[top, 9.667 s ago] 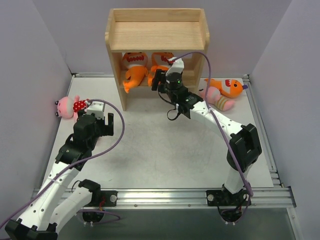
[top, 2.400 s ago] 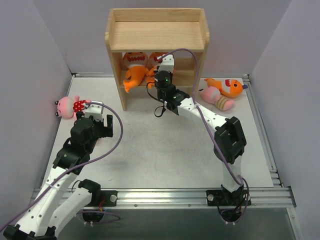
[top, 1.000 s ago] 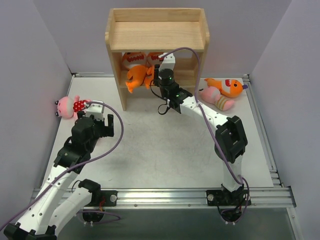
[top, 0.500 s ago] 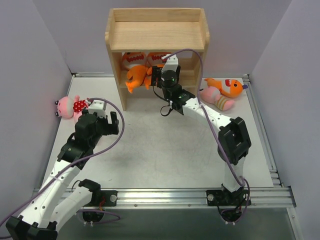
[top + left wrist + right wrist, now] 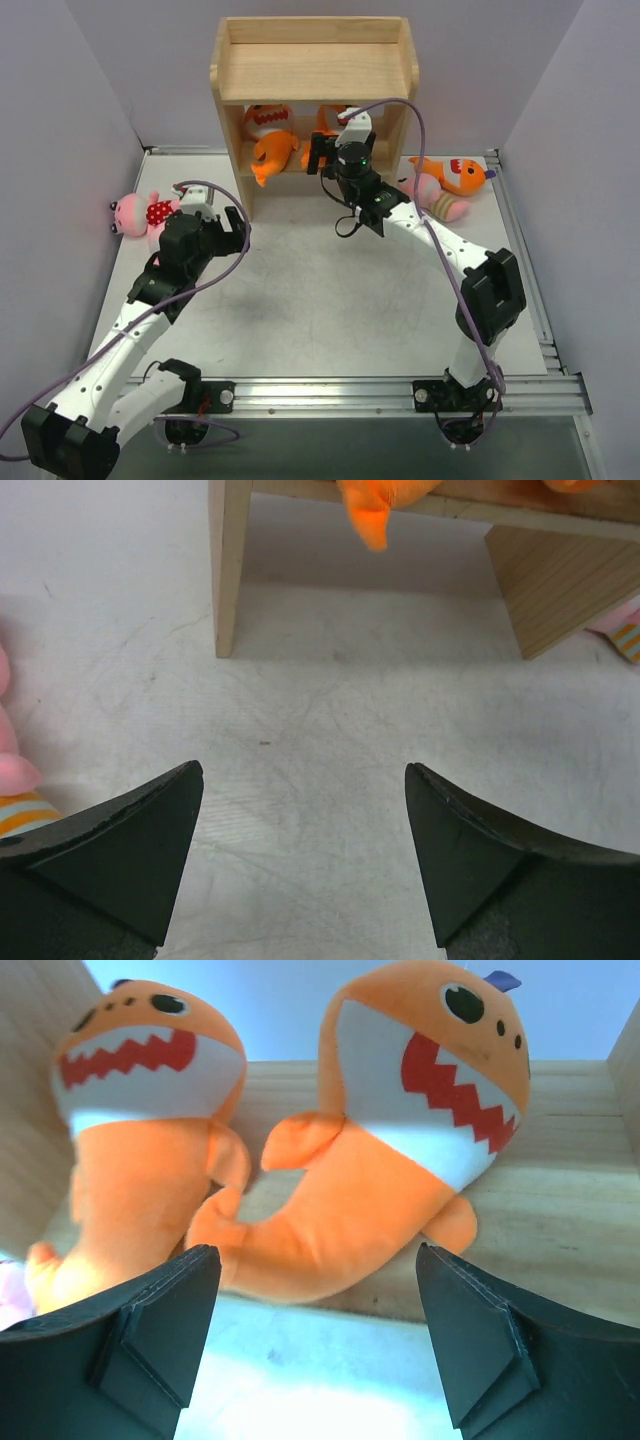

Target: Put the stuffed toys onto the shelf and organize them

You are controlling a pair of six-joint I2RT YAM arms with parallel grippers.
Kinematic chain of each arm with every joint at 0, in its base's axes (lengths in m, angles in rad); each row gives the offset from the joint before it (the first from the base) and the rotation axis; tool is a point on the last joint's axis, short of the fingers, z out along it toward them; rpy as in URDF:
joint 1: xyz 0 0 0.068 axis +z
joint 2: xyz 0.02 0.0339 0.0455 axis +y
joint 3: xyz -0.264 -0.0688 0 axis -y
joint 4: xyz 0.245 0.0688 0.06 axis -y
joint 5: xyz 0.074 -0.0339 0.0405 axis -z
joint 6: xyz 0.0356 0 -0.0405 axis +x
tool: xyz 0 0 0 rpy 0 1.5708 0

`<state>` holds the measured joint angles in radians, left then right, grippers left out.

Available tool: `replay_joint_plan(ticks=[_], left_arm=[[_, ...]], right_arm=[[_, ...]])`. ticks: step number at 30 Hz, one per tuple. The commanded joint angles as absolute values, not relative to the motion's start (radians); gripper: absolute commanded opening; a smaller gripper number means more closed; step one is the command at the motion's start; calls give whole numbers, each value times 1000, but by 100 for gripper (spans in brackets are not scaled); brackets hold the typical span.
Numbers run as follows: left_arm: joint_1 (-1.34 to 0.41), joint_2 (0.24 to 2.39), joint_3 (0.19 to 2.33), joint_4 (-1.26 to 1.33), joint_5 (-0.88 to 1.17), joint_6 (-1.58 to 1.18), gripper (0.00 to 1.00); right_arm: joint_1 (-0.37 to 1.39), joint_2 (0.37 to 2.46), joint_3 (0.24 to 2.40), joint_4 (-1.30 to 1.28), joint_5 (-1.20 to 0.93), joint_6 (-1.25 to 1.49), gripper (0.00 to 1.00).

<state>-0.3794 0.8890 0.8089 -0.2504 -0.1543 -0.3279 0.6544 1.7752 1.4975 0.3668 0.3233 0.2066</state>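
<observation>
My right gripper (image 5: 315,1295): I'm holding the jaws spread wide, pinching nothing, facing two orange toys sitting side by side, left fish (image 5: 140,1130) and right fish (image 5: 400,1150), on the shelf (image 5: 315,72) tier under the top board. My left gripper (image 5: 302,790): jaws also gaping, empty, hovering over the table (image 5: 330,710) near-left of the shelf. A striped doll (image 5: 18,790) is lying just left of it, the polka-dot doll (image 5: 135,213) farther left. The third fish (image 5: 462,175) and second striped doll (image 5: 432,197) are lying right of the shelf, touching.

Top: we are looking down from behind the arms.
Wrists: we are facing the shelf (image 5: 315,70), right nearer.
Shared: shelf.
</observation>
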Motion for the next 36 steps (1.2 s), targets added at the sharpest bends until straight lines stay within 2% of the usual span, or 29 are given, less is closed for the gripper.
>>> replay_joint_plan(ticks=[1, 10, 22, 26, 34, 36], left_arm=[[-364, 931, 867, -86, -121, -426, 90], [-318, 1101, 899, 155, -78, -584, 84], [-310, 1311, 988, 271, -54, -646, 76], [-310, 1359, 1003, 285, -81, -644, 66], [-310, 1436, 1035, 314, -69, -650, 57], [-310, 1443, 1039, 321, -69, -650, 52]], right_arm=[[646, 1655, 1464, 371, 292, 227, 81], [606, 1433, 1296, 353, 245, 278, 80], [574, 1204, 1175, 261, 256, 268, 80], [571, 1169, 1163, 236, 258, 267, 81], [566, 1144, 1155, 209, 259, 255, 80], [565, 1141, 1154, 207, 262, 253, 81]])
